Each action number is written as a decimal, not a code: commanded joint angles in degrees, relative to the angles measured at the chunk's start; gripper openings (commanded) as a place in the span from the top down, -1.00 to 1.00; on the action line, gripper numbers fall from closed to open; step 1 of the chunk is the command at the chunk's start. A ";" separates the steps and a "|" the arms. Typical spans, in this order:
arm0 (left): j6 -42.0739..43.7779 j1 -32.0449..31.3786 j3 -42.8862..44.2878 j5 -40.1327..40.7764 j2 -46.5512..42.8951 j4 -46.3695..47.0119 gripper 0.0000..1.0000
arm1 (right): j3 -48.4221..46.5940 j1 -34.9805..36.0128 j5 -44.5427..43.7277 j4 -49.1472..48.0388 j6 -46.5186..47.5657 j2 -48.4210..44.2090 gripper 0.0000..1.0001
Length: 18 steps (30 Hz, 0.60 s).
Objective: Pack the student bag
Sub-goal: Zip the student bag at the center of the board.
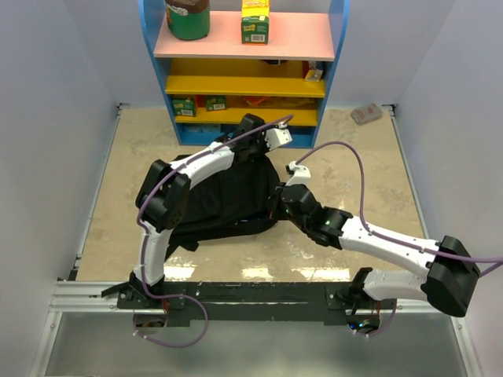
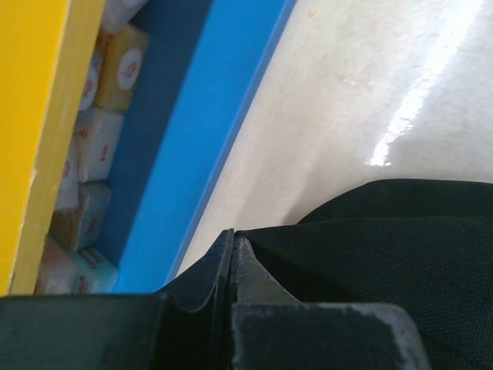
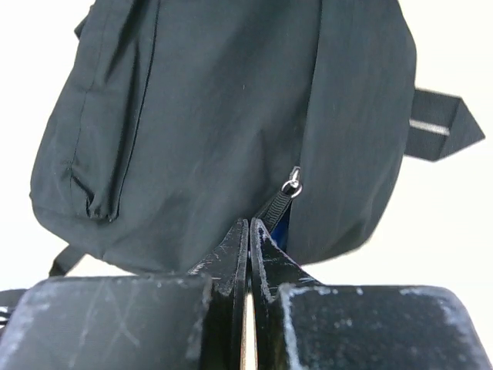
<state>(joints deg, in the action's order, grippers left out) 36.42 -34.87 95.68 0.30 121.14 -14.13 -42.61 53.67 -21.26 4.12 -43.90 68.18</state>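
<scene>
The student bag point(image 1: 220, 200) is a black fabric backpack lying in the middle of the beige table. My left gripper point(image 1: 249, 151) is at its far top edge, in front of the shelf. In the left wrist view the left gripper point(image 2: 233, 234) is shut, and the bag's fabric point(image 2: 385, 262) peaks right at its tips. My right gripper point(image 1: 275, 206) is at the bag's right side. In the right wrist view the right gripper point(image 3: 249, 222) is shut on the strap of the zipper pull point(image 3: 291, 185), low on the bag point(image 3: 192, 116). Blue shows in the zip gap.
A blue shelf unit point(image 1: 334, 47) with pink and yellow shelves stands at the back, close behind the bag. It holds a green jar point(image 1: 187, 17), a green-yellow box point(image 1: 255, 22) and small packets point(image 2: 100, 154). A small packet point(image 1: 366, 114) lies at the far right.
</scene>
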 commanded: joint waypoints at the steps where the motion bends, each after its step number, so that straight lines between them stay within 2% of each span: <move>1: -1.09 2.35 0.03 7.44 -2.67 5.34 1.00 | -0.72 1.61 -0.01 2.12 -4.00 -4.27 1.00; 8: -0.48 2.79 -0.84 12.17 -3.28 6.66 1.00 | -1.16 1.53 -3.18 7.12 -5.40 -9.47 1.00; 14: -1.53 5.25 -2.68 12.98 -5.74 4.73 1.00 | 0.33 1.44 -6.42 10.03 -7.07 -11.58 1.00; 17: -1.62 6.13 -6.19 11.67 -8.11 3.24 1.00 | 0.42 -0.57 -7.22 12.31 -7.87 -12.55 1.00; 18: -1.88 6.13 -6.90 11.05 -9.68 1.84 1.00 | 0.34 -3.28 -6.96 13.71 -7.69 -13.33 1.00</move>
<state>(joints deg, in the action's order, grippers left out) 35.51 -32.49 91.59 7.07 118.17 -11.18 -41.89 53.89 -26.50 13.63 -49.43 58.19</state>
